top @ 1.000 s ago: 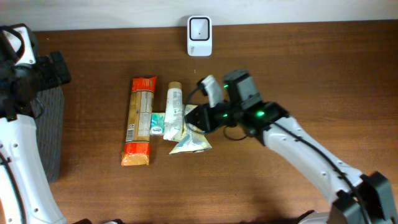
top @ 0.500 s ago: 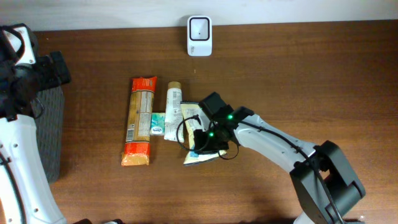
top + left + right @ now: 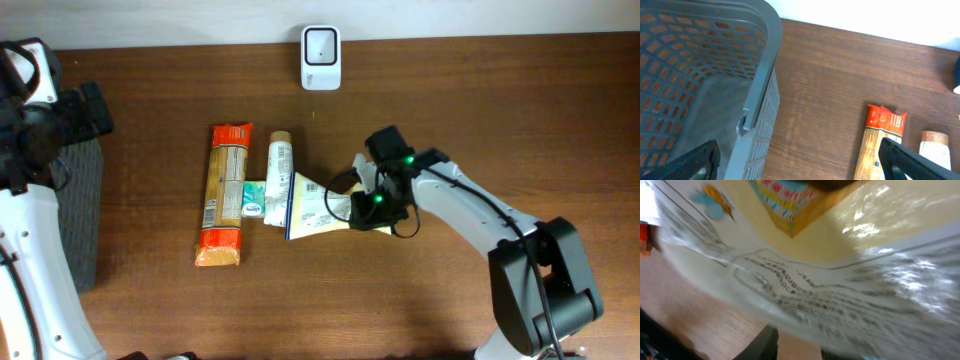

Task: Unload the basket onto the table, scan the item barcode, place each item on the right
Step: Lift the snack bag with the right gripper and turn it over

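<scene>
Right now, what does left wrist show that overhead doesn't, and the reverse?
Left wrist only: rim and slotted walls of the grey basket close up, plus the open left gripper. Overhead only: the whole white scanner, the pouch, and the right gripper at the pouch's right edge. Both: the table, plus the orange pasta pack and the tube, of which left wrist catches only the top ends.

Wooden table [image 3: 500, 100]; on it pasta packet [image 3: 222, 195], tube [image 3: 279, 172], scanner [image 3: 321, 45], basket [image 3: 85, 210].

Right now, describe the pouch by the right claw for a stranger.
On the brown table, below the white scanner, a row of groceries lies. The pouch is its rightmost item: flat, pale yellow-and-white, unlike the white tube and orange pasta packet.
</scene>
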